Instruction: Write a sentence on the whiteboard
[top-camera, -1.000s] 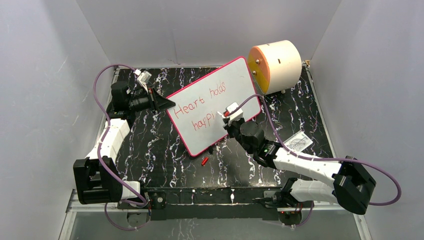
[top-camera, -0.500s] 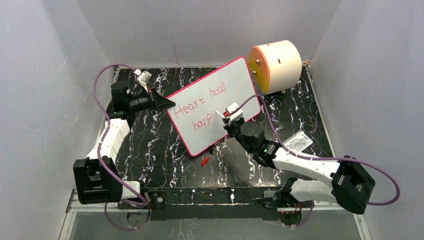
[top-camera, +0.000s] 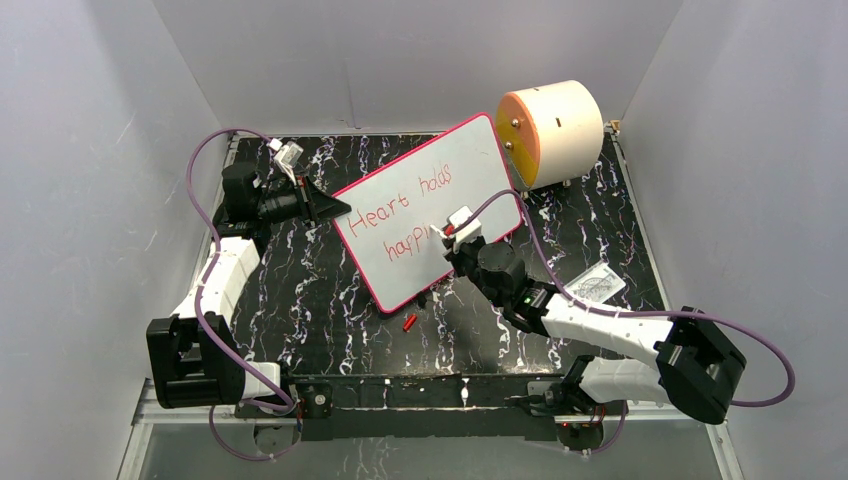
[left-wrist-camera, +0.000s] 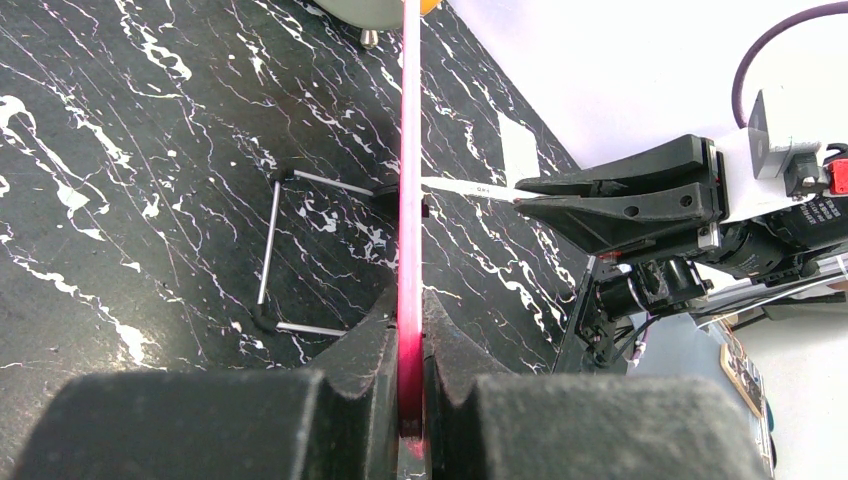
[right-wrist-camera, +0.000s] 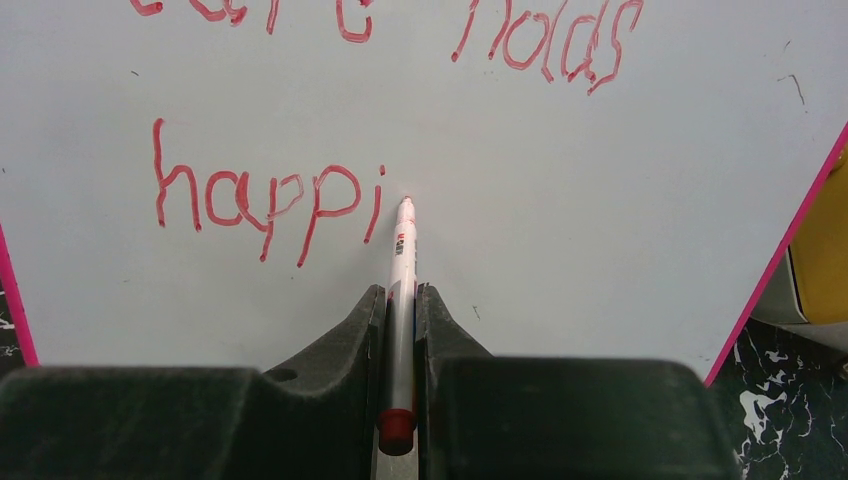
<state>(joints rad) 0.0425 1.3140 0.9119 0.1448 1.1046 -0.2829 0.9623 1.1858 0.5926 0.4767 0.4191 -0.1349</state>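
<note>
**Marker tip on the board, just past "happi"**

Your left claw (left-wrist-camera: 408, 315) pinches the left edge of the whiteboard (top-camera: 470, 160). The board's long side runs from left to far right over the bench (top-camera: 300, 290). Your right claw (right-wrist-camera: 400, 305) pinches the marker (right-wrist-camera: 402, 250), which points straight at the board, its tip just right of the sentence (right-wrist-camera: 262, 205).

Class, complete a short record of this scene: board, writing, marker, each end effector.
Whiteboard: standing on edge, pink rim
Sentence: red, reads "Heart holds happi"
Marker: tip at the board, just right of the "i"
Left end effector: shut on the whiteboard's rim
Right end effector: shut on the marker
</note>
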